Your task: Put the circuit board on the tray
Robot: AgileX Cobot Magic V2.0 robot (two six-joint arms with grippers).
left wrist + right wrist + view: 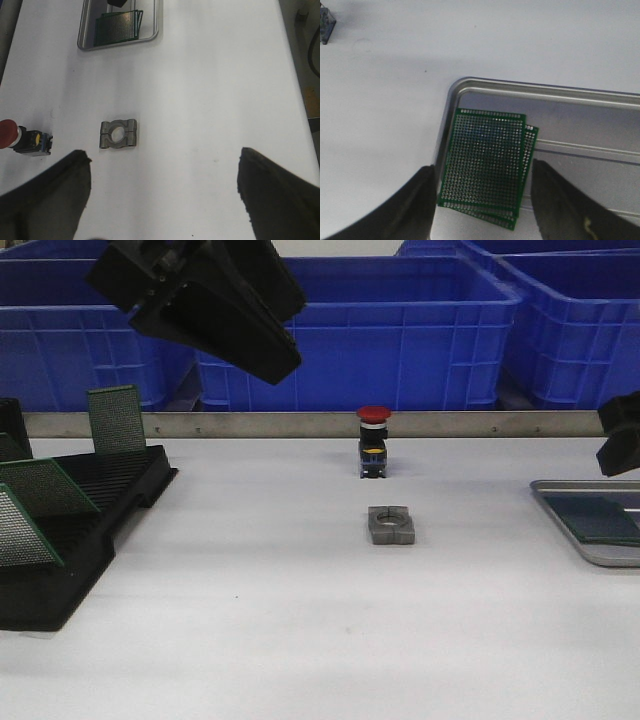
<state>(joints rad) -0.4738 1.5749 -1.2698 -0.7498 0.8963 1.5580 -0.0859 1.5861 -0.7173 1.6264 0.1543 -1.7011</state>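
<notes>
The silver-grey metal tray [553,498] lies at the right edge of the table. Two green perforated circuit boards [598,518] lie stacked flat in it, slightly offset. In the right wrist view the boards [484,160] rest near the tray's rounded corner [470,86]. My right gripper [482,202] hangs open just above them, one finger on each side, touching neither. More green boards [115,420] stand in the black slotted rack [90,530] at the left. My left gripper [265,350] is open and empty, high above the table's left middle; it also shows in the left wrist view [165,192].
A red push-button switch [373,440] stands at the table's middle back. A grey metal clamp block [391,525] lies just in front of it. Blue plastic bins [400,330] line the back behind a metal rail. The left wrist view shows the tray [85,35] far off.
</notes>
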